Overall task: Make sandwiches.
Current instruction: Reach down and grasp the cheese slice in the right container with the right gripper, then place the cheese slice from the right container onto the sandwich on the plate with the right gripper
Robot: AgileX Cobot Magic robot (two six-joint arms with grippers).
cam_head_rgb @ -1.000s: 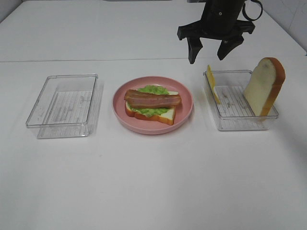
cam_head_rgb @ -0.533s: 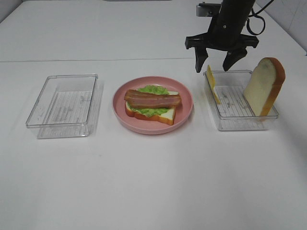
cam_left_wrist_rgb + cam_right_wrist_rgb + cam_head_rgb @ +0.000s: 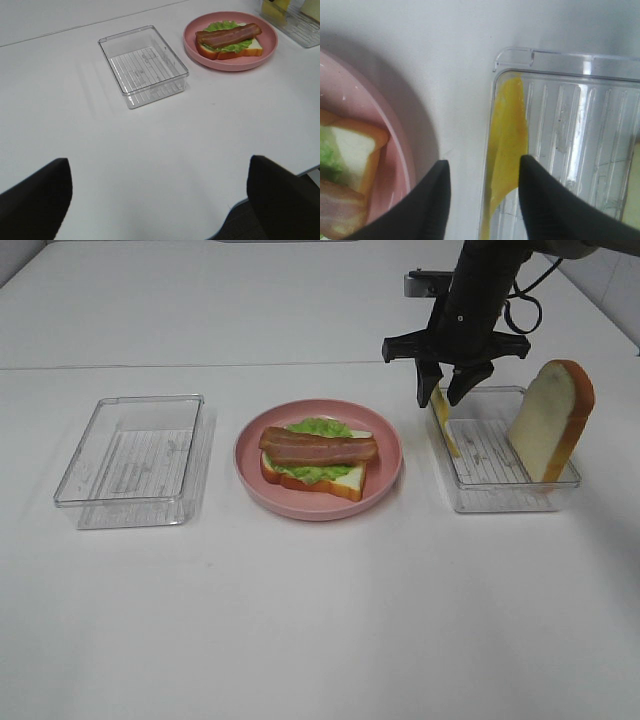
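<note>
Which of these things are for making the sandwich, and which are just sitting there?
For the sandwich: bottom bread, lettuce, bacon, yellow cheese, standing bread slice.

Just sitting there or holding things: pink plate, left clear box, right clear box.

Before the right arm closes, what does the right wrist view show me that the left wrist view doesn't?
Only the right wrist view shows the right gripper, its fingers either side of the yellow cheese slice leaning on the cheese tray wall. Only the left wrist view shows the left gripper, wide open, and the empty clear tray. Both show the pink plate and the sandwich stack.
</note>
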